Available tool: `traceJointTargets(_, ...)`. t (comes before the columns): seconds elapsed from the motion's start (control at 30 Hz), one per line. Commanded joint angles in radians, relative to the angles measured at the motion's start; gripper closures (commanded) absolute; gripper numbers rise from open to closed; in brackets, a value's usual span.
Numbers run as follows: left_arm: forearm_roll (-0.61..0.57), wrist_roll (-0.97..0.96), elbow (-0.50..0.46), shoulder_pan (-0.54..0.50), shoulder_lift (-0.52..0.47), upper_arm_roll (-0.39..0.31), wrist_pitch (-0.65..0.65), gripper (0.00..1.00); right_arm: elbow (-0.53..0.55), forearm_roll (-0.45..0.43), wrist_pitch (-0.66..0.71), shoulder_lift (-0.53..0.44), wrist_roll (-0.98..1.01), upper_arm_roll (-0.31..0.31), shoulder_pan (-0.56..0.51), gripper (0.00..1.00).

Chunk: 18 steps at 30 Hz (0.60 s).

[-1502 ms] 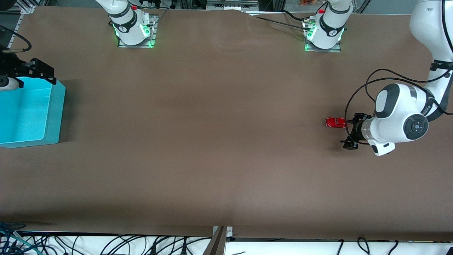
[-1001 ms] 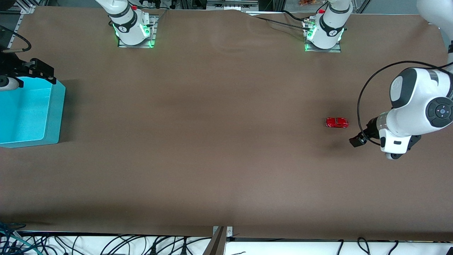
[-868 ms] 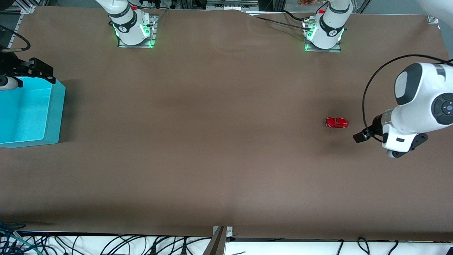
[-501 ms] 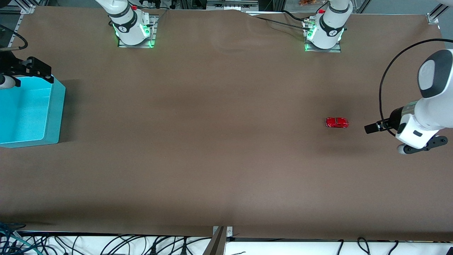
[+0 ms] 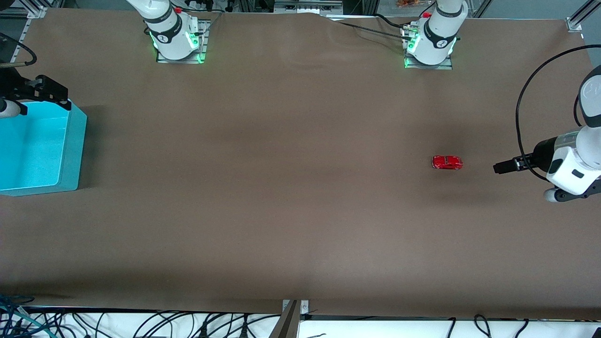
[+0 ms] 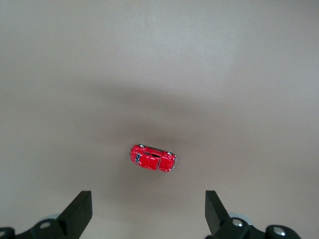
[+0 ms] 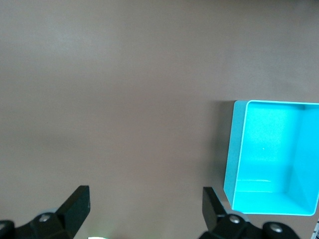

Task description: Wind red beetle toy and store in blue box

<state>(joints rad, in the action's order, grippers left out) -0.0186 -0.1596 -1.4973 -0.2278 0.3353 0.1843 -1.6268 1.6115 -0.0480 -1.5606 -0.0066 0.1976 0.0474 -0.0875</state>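
Observation:
The red beetle toy [image 5: 447, 162] stands on its wheels on the brown table, toward the left arm's end; the left wrist view shows the toy [image 6: 153, 158] alone on the cloth. My left gripper [image 5: 504, 167] hangs over the table beside it, closer to that end, open [image 6: 147, 214] with nothing between its fingers. The blue box [image 5: 75, 150] sits at the right arm's end and holds nothing [image 7: 233, 149]. My right gripper [image 5: 47, 91] hovers by the box's corner farthest from the front camera, open [image 7: 144, 206] and holding nothing.
Both arm bases [image 5: 178, 42] [image 5: 429, 47] glow green along the table edge farthest from the front camera. The brown cover lies smooth near the left arm's base. Cables [image 5: 188, 324] hang below the edge nearest the front camera.
My left gripper has drawn back from the red beetle toy toward the left arm's end of the table. The toy has stayed put. The right gripper has barely shifted.

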Motion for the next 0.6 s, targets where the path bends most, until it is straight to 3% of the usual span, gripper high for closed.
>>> traceJointTargets(0.0,0.028,0.106,-0.021,0.054,-0.018,-0.071,0.022,0.01,-0.027,0.004,0.017,0.01,0.017,-0.001,-0.005,0.0)
traceJointTargets(0.27,0.028,0.081,-0.024,0.058,-0.019,-0.074,0.035,0.0,-0.027,0.005,0.019,0.01,0.017,-0.001,-0.005,0.0)
traceJointTargets(0.57,0.063,-0.129,-0.04,0.059,-0.015,-0.078,0.05,0.0,-0.027,0.005,0.019,0.01,0.017,-0.001,-0.005,0.0)
